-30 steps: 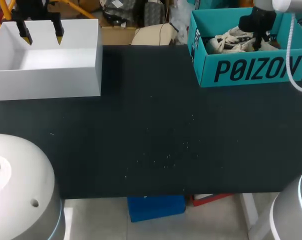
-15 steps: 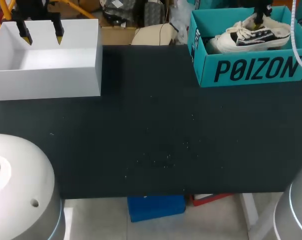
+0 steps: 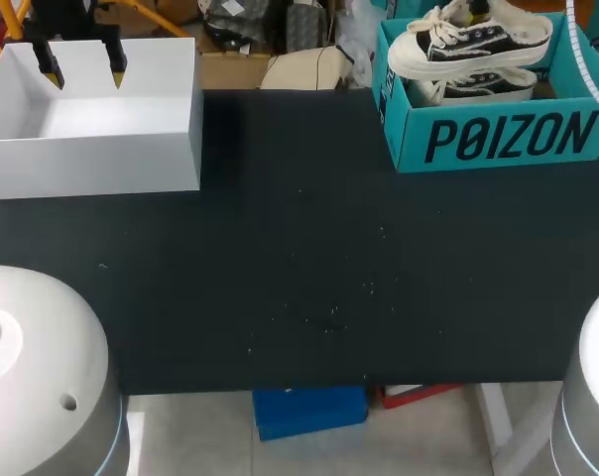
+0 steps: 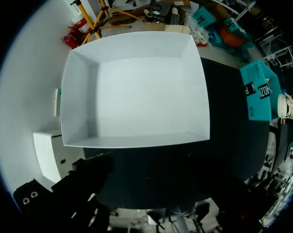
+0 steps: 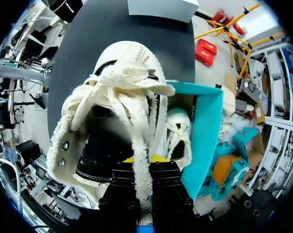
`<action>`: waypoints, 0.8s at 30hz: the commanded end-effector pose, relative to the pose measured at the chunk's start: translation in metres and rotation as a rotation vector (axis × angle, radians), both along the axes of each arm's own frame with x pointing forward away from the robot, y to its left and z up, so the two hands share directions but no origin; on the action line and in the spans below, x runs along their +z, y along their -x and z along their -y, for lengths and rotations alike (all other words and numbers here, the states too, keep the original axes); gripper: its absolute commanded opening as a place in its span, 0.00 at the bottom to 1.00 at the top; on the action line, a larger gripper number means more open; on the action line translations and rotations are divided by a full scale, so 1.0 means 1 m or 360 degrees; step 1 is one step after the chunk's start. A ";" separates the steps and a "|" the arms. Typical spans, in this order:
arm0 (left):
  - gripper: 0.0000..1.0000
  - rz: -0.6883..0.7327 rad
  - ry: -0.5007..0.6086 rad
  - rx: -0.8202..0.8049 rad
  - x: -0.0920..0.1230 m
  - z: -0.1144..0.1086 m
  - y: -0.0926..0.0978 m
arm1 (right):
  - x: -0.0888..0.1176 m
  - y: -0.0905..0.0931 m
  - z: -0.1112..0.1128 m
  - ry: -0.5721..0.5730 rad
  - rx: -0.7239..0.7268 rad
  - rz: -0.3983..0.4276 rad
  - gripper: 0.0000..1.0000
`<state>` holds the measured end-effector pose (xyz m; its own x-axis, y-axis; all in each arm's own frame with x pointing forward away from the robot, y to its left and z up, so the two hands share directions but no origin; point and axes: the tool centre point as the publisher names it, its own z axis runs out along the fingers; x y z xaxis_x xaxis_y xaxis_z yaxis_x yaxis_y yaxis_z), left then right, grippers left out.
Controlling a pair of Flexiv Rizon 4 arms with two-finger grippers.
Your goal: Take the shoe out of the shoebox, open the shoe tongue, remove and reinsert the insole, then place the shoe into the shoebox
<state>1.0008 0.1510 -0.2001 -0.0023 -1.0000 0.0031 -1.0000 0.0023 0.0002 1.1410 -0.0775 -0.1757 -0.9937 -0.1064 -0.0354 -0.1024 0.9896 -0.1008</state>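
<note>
You had the right gripper [image 5: 139, 160] closed on the shoe [image 3: 468, 40], pinching it from above near the laces [image 5: 132, 73], with only a sliver of yellow fingertip showing behind the upper. The shoe hung just above the teal shoebox [image 3: 498, 139] at the far right of the table [image 3: 329, 248], its toe pointing toward the table's middle. A second shoe [image 3: 478, 87] lay in the box directly under it. Your left gripper [image 3: 81, 67] sat open and empty over the white box [image 3: 131, 149] at the far left, well apart from all of this.

The grip looked to be the weak point. It was on soft material near the opening rather than on the sole, so the shoe could have sagged, swung or slid out if you had moved off quickly. How much material the fingers had could not be told from the wrist view.

The loose, thick laces hung down around the fingers. One could have caught on the second shoe or the box rim, and that would have tugged the shoe out of the grip or dragged the light box along.

The sole sat low over the near wall of the box. Carrying the shoe sideways before raising it further could have clipped that wall and tipped the box.

With the left arm so far away, nothing was placed to steady the shoe when you set it down, so a toe-first landing could have rolled it onto its side.
</note>
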 end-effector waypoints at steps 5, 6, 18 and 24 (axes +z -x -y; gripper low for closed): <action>1.00 -0.0002 -0.0003 0.0002 0.000 0.000 0.000 | 0.026 0.103 -0.046 0.0057 -0.0019 0.0242 0.00; 1.00 -0.0002 -0.0003 0.0002 0.000 0.000 0.000 | 0.021 0.112 -0.051 0.0049 -0.0024 0.0247 0.00; 1.00 -0.0002 -0.0003 0.0002 0.000 0.000 0.000 | -0.035 0.197 -0.130 -0.0068 -0.0036 0.0212 0.00; 1.00 -0.0002 -0.0003 0.0002 0.000 0.000 0.000 | -0.081 0.224 -0.177 -0.0158 -0.0024 0.0190 0.00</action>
